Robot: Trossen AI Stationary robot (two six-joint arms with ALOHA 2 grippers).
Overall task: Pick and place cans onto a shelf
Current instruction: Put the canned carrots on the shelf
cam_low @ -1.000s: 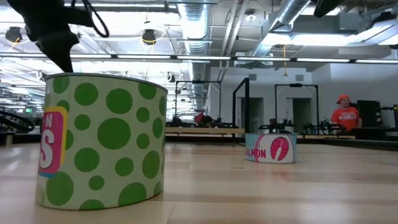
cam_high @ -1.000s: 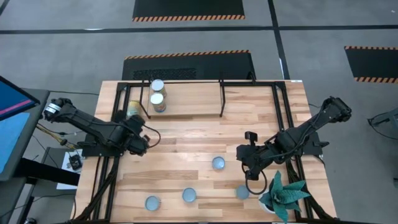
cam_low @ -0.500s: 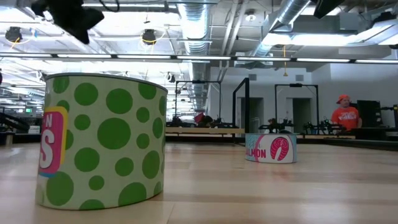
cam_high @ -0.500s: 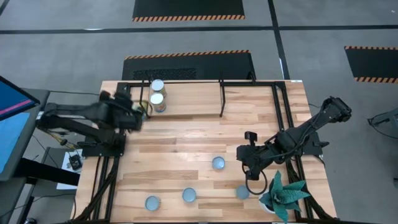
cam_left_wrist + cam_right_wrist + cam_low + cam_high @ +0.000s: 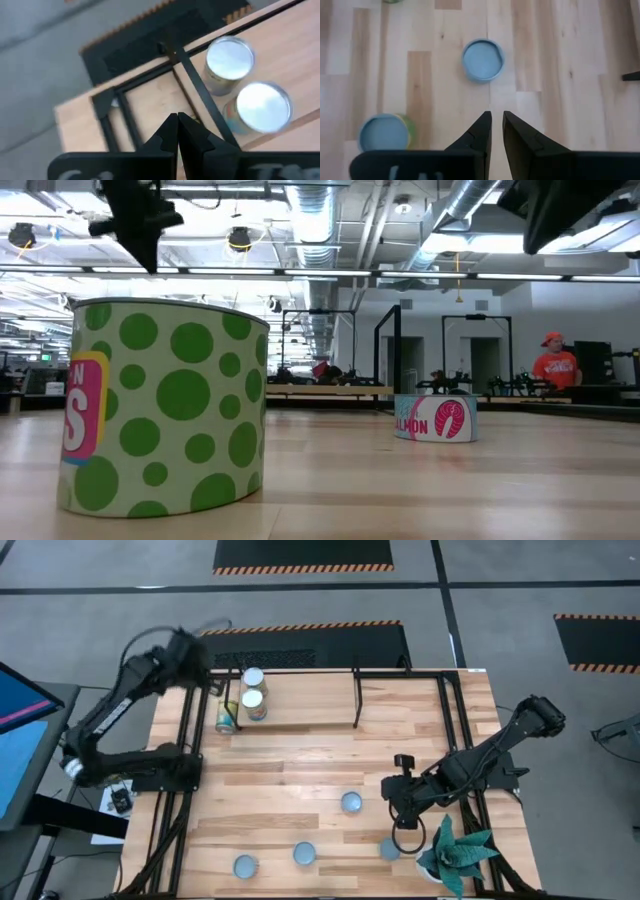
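Observation:
Two cans stand upright on the shelf near its left end, also seen in the left wrist view. A third can lies on its side at the shelf's near left corner; whether it rests on the board or on the table I cannot tell. My left gripper is shut with nothing in it, raised above the shelf's far left corner. Several cans stand on the table's near half. My right gripper, narrowly open with nothing between its fingers, hovers beside one.
A green spiky plant stands at the table's near right corner. The shelf's black legs and frame run under my left gripper. In the low view a green-dotted can stands close by, a salmon can farther off. A person stands beyond the table.
My left gripper has swung up and toward the table's far edge, from the table left of centre to above the shelf's far left corner. The can on its side has shifted a little toward the standing cans. My right gripper has sunk slightly.

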